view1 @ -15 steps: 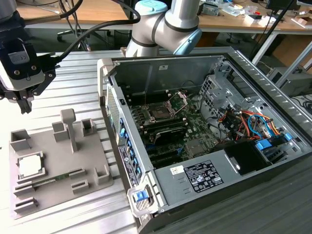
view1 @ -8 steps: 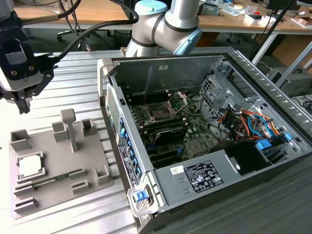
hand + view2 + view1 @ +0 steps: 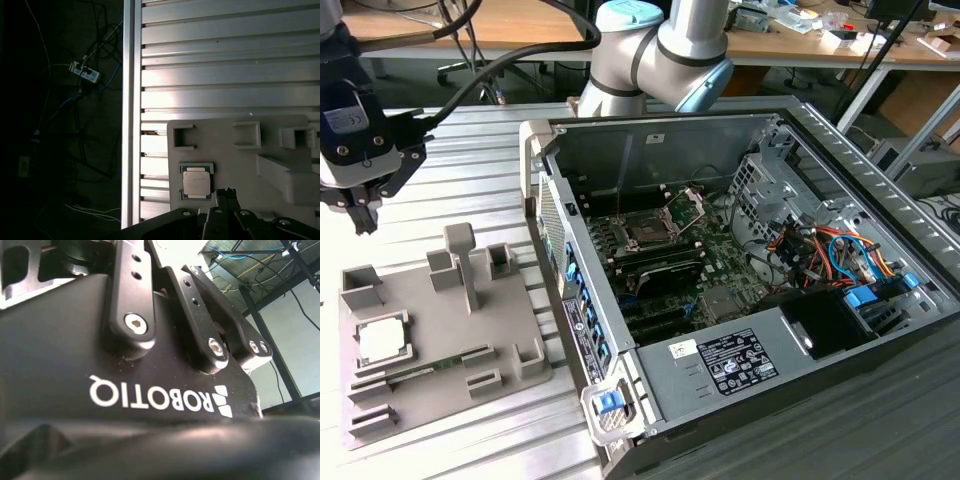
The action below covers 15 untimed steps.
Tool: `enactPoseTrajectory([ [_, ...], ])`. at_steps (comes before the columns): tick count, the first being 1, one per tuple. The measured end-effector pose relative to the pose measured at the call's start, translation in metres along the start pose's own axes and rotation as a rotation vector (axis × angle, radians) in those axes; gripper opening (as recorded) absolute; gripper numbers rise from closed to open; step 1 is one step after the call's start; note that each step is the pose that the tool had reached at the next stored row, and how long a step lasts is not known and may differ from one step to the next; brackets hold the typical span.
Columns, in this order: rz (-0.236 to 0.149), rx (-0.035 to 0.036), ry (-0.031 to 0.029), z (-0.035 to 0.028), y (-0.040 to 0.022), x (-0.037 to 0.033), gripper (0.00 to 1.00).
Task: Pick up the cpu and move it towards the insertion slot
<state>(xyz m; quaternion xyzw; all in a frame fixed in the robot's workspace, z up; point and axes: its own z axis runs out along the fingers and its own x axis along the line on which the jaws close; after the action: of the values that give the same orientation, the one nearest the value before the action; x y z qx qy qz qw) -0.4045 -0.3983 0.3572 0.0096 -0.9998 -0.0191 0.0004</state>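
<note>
The cpu (image 3: 382, 340) (image 3: 196, 182) lies flat with its silvery top up, in a square pocket of a grey holder (image 3: 510, 320) (image 3: 235, 165) at the exterior view's left. My gripper (image 3: 364, 222) (image 3: 226, 192) hangs well above the holder's far left corner, fingers closed together to a point, holding nothing. In the first wrist view its tip sits just beside the cpu. The insertion slot (image 3: 646, 230) is inside the open computer case (image 3: 740, 370), with its metal bracket (image 3: 686, 204) hinged up.
A thin green memory stick (image 3: 420, 371) lies in the holder near the cpu. Grey posts (image 3: 465, 262) rise from the holder. The ribbed metal table (image 3: 480, 170) ends at an edge rail (image 3: 131, 115). The case's wall (image 3: 552, 215) stands between holder and slot. The gripper's black housing (image 3: 150, 390) is close to the second wrist camera.
</note>
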Motion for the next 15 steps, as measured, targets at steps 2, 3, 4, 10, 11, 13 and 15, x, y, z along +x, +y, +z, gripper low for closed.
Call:
enactPoseTrajectory([
  [2, 0.000, -0.0001, -0.0001, 0.0001, 0.0001, 0.0012, 0.11],
  [3, 0.000, 0.0000, 0.0000, 0.0002, 0.0000, 0.0019, 0.11],
  [4, 0.000, 0.0000, 0.0000, 0.0002, 0.0000, 0.0027, 0.11],
  [10, 0.000, 0.0000, 0.0000, 0.0005, 0.0001, 0.0065, 0.11],
  [11, 0.000, 0.0000, 0.0000, 0.0006, 0.0002, 0.0075, 0.11],
  [13, 0.000, 0.0000, 0.0000, 0.0006, 0.0001, 0.0093, 0.11],
  [15, 0.000, 0.0000, 0.0000, 0.0007, 0.0002, 0.0108, 0.11],
])
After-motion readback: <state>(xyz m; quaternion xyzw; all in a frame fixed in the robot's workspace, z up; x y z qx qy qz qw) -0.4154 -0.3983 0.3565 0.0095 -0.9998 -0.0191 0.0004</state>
